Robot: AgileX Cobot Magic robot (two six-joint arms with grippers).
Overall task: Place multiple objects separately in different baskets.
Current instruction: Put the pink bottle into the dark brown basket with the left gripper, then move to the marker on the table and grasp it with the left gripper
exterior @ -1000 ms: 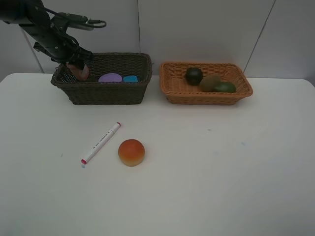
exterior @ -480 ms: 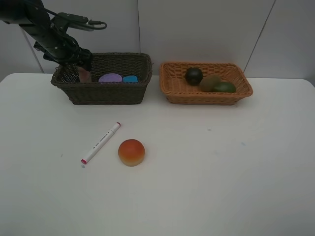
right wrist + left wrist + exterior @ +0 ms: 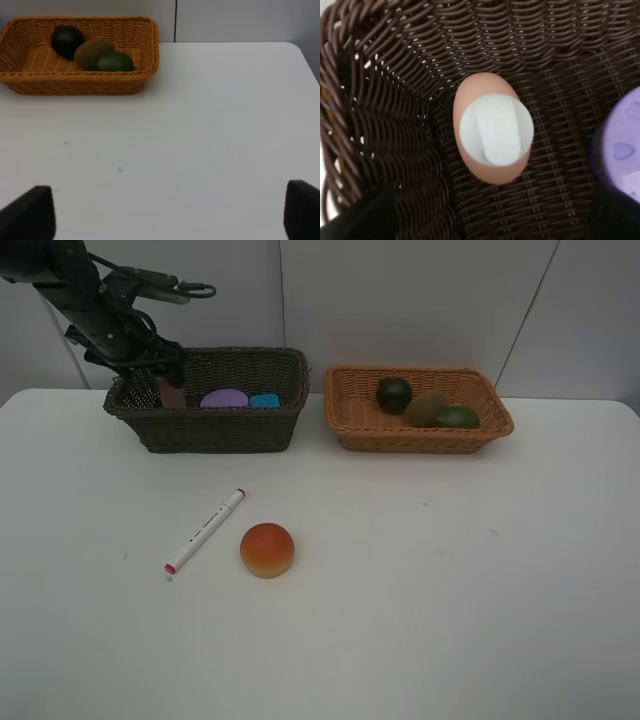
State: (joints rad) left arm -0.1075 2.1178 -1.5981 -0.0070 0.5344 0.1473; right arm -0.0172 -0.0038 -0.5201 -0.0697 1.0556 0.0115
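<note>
My left gripper [image 3: 152, 378] hangs open over the left end of the dark brown basket [image 3: 215, 430]. Right below it, free of the fingers, the pink white-capped bottle [image 3: 493, 131] rests on the basket floor [image 3: 555, 75], beside the purple-lidded jar [image 3: 622, 150] and the blue eraser [image 3: 265, 400]. The light orange basket [image 3: 420, 438] holds the mangosteen [image 3: 394, 394], kiwi [image 3: 426, 408] and lime [image 3: 459, 418]. On the table lie the white marker [image 3: 205, 531] and the orange-red fruit [image 3: 267, 550]. My right gripper [image 3: 165, 212] is open above bare table, outside the exterior high view.
The white table [image 3: 450, 580] stretches in front of both baskets, with a grey panelled wall [image 3: 400, 300] close behind them. The marker lies diagonally just left of the fruit. The table's right edge [image 3: 307, 60] shows in the right wrist view.
My left gripper has opened and let go of the pink bottle, which now sits in the dark basket. The gripper has hardly moved. Nothing else moved.
</note>
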